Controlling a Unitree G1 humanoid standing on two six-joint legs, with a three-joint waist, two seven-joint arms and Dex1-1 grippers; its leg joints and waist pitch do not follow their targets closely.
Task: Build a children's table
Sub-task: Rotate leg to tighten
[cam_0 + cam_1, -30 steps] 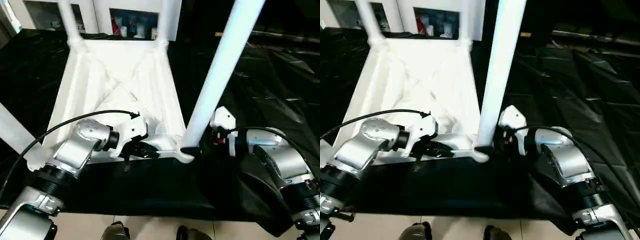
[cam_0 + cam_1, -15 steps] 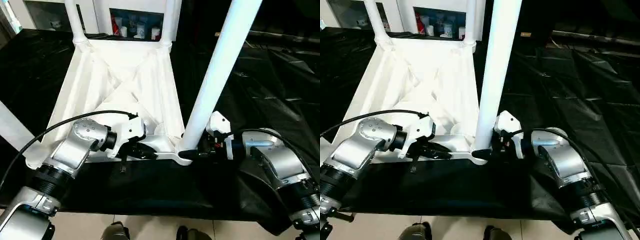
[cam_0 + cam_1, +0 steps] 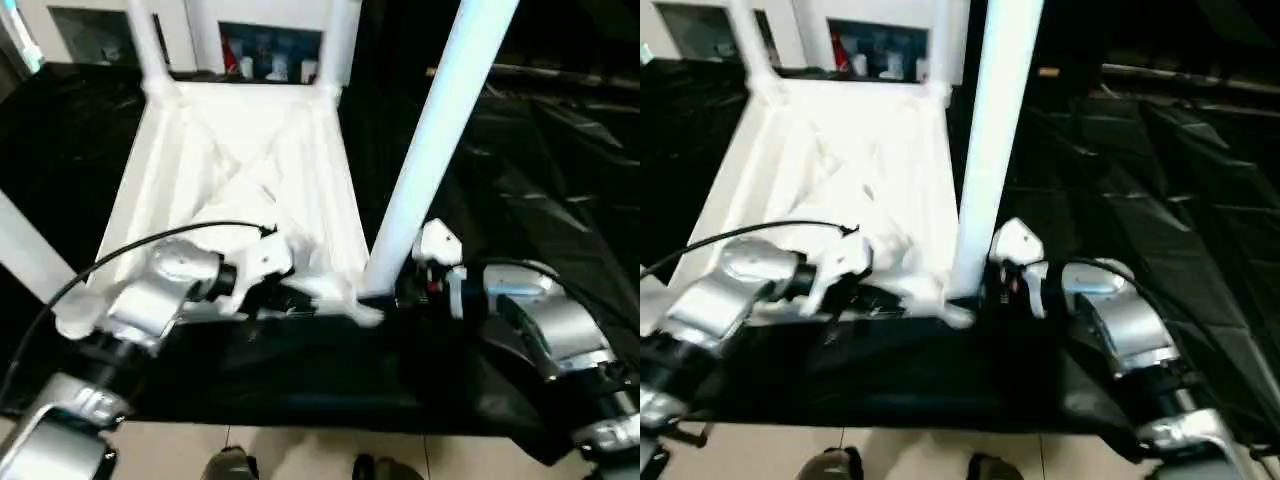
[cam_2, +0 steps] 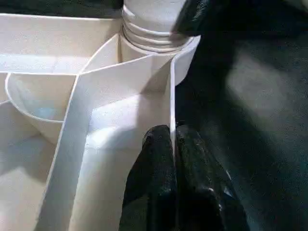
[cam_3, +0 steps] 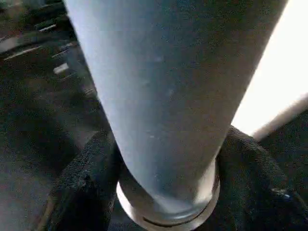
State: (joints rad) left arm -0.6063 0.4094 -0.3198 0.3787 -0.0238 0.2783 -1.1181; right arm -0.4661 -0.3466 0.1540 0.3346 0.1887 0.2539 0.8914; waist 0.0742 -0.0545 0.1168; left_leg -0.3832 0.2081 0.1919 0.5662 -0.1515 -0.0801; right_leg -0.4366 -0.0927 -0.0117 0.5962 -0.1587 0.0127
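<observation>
Right gripper (image 5: pixel 166 190) jaws now closed around near leg (image 3: pixel 430 150) base; left gripper (image 4: pixel 172 159) jaws clenched on tabletop (image 3: pixel 240 150) rim. Seating underway.

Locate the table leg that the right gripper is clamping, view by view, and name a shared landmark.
Left eye view: the leg rises right of centre, from the tabletop's near right corner.
Right eye view: same leg, at centre.
Left wrist view: its ribbed foot in the corner socket.
Right wrist view: the leg between the right gripper's fingers.
Shared landmark: that corner socket.
</observation>
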